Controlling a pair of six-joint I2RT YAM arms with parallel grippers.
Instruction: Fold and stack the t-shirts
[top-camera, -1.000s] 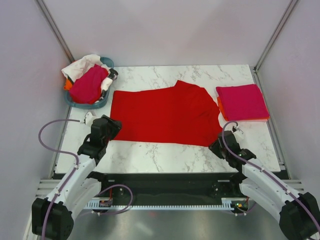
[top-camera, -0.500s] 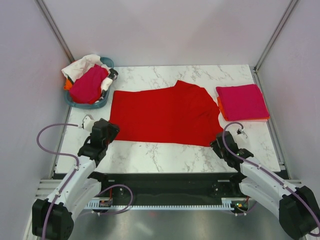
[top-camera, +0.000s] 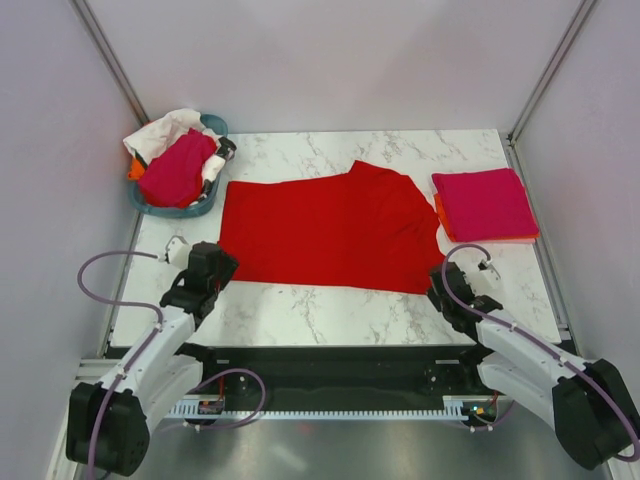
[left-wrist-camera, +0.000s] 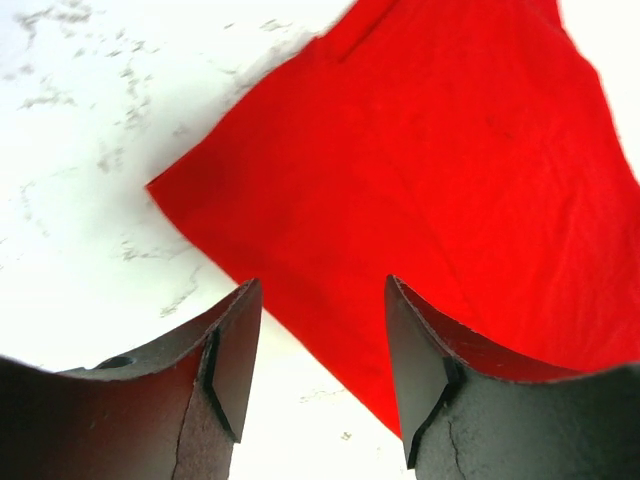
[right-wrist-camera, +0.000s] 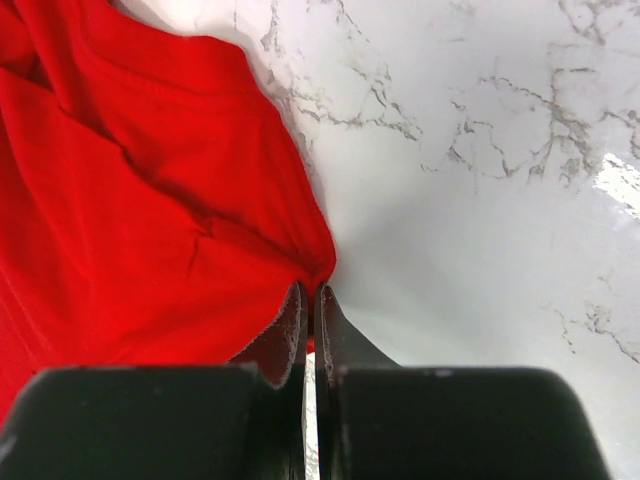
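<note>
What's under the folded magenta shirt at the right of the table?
An orange cloth shows along the left edge of the magenta shirt; the rest is covered, so anything else beneath is hidden.

Closed right claw (right-wrist-camera: 310, 292) hides red shirt's (right-wrist-camera: 150, 200) pinched corner.

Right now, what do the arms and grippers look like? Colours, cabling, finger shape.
Both match. The left arm and right arm have white link shells with black joint housings. A lilac cable loops free beside each wrist. The left gripper and right gripper are matte black, each with two wedge-shaped fingers tapering to thin tips with pale, scuffed edges. No markings are visible.
</note>
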